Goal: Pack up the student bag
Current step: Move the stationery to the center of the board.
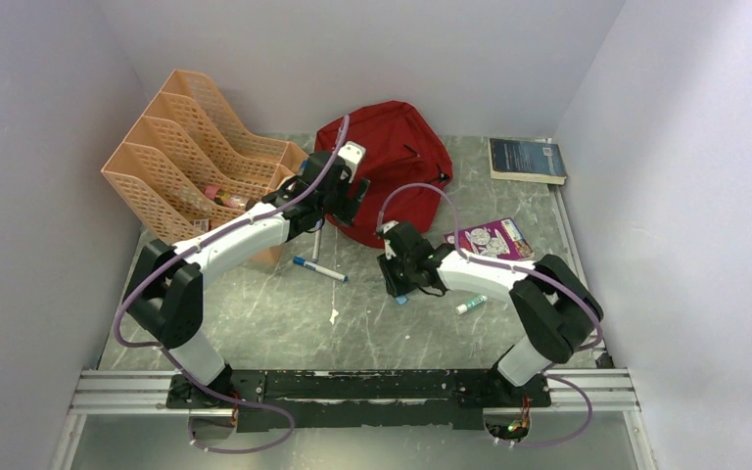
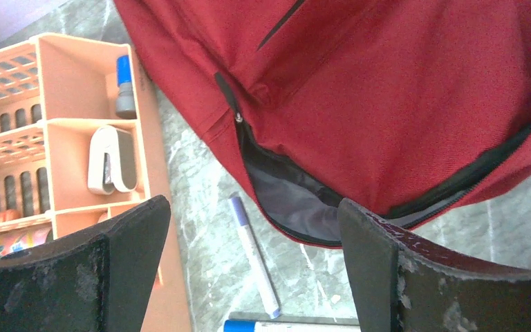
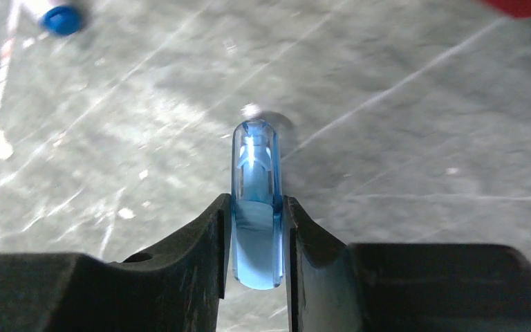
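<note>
— Any lettering you can make out from your end?
— None that I can read. The dark book [image 1: 527, 160] at the far right corner of the table [image 1: 255, 323] has pale lines on its cover, too small for me. The purple booklet [image 1: 490, 238] shows print, equally illegible.

I see a red bag [image 2: 401, 90], grey lining [image 2: 297, 200]; peach rack [image 2: 76, 76]; between my right fingers [image 3: 200, 263], a clear-blue cap [image 3: 256, 207], perhaps.

Backpack [image 2: 401, 90] cut off top and right in left wrist view. Marker [image 2: 297, 324] cropped at bottom edge. Blue cap [image 3: 62, 19] blurred, clipped by top edge. Book [image 1: 527, 160] print unreadable. Blue plastic piece [image 3: 256, 173]: kind unclear.
</note>
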{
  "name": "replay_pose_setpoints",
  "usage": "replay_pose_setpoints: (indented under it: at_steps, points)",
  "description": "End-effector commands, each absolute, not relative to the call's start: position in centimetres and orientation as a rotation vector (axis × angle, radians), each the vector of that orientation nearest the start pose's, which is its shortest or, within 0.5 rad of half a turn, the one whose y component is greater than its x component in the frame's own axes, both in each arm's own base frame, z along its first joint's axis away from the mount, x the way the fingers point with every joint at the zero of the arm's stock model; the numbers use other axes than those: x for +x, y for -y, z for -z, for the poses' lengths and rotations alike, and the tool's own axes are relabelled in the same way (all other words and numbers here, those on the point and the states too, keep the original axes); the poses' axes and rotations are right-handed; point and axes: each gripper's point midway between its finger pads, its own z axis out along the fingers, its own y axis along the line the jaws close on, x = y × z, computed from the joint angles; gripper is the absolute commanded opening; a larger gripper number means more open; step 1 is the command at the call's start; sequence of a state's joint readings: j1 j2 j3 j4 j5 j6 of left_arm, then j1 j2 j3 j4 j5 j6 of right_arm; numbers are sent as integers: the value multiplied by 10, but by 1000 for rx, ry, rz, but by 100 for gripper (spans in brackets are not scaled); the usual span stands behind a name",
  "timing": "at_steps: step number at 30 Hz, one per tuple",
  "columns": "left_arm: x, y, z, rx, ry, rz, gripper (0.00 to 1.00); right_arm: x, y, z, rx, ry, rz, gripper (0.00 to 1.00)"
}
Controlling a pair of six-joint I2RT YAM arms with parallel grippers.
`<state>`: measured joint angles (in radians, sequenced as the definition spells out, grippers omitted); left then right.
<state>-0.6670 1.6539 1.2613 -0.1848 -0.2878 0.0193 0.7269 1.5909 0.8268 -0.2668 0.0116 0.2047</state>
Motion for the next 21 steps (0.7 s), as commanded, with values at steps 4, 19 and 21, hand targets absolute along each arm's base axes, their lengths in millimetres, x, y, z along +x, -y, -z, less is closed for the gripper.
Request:
replay_pose_setpoints:
  at_steps: [4,19,21]
  points:
    - [412,240,-178,441,-2061,8,95,212,-255,-29,-755,-2524,-486,40]
    - [411,244,-178,463,-2058,35,95,288,-211,-126,106,-2278,-219,73]
    - [411,244,-179,463,-2057,37,95,300,-205,-149,304,-2184,-236,77]
